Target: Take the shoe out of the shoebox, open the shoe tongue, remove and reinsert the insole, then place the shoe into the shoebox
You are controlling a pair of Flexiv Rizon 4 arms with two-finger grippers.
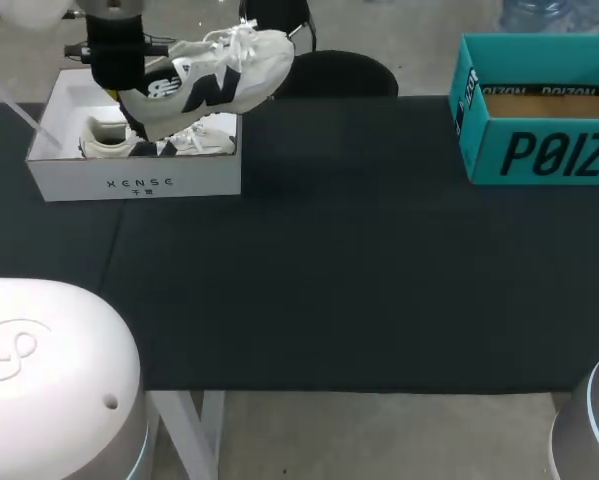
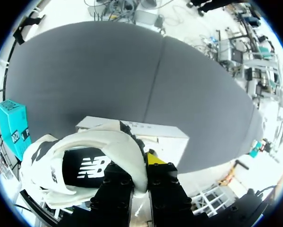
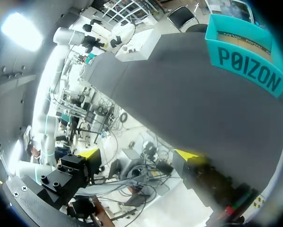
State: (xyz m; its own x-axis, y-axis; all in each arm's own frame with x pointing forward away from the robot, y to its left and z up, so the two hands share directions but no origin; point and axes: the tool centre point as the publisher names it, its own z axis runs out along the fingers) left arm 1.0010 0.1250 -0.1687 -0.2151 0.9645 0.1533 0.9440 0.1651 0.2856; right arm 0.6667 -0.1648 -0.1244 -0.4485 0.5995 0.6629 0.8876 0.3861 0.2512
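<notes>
A white sneaker with a black logo hangs tilted above the open white shoebox at the table's far left. My left gripper is shut on the sneaker's heel end. In the left wrist view the sneaker's heel collar is pinched between the black fingers of the left gripper, with the shoebox just beneath. A second pale shoe lies inside the box. My right gripper stands open and empty off the table's near edge, far from the sneaker.
A teal cardboard box stands open at the far right of the black table; the right wrist view shows this teal box ahead of the gripper. The arms' white bases sit at the near corners.
</notes>
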